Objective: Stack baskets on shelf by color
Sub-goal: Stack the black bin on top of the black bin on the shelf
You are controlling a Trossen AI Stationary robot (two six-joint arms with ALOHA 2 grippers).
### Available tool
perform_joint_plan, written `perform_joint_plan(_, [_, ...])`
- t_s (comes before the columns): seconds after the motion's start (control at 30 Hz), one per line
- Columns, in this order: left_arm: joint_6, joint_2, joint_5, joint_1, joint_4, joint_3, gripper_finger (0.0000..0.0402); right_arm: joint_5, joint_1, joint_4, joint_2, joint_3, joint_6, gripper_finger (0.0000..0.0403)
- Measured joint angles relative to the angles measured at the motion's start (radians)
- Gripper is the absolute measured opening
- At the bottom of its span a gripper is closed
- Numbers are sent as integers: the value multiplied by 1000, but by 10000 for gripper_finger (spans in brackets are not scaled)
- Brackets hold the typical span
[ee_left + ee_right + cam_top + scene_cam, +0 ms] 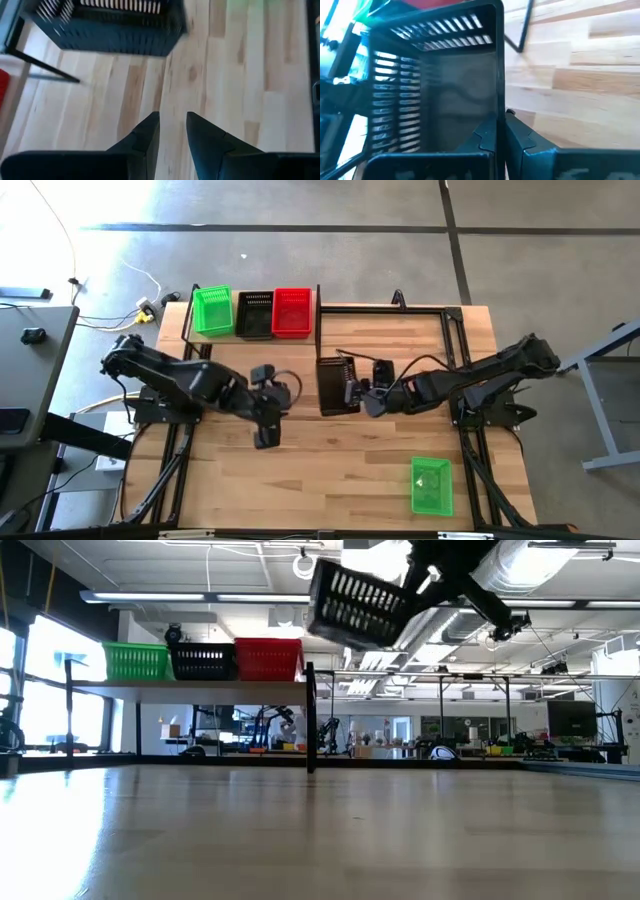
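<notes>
Wooden tabletop point(300, 470) below me: my right gripper point(362, 392) pinches a black basket point(335, 385) aloft, shelf point(252, 336) at ten o'clock; my left gripper point(265, 435) hovers slightly open, empty.

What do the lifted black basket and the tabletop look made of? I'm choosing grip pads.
Black basket: seemingly moulded plastic, matte, with slotted mesh walls, held in the right pincer. Tabletop: light wood planks with visible grain and seams, a slight sheen suggesting a sealed finish.
</notes>
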Motion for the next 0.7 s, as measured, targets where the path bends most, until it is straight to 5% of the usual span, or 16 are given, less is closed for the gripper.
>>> perform_joint_plan(0.7, [-43, 190, -172, -148, 127, 0, 87, -25, 11, 350, 216, 0, -94, 0])
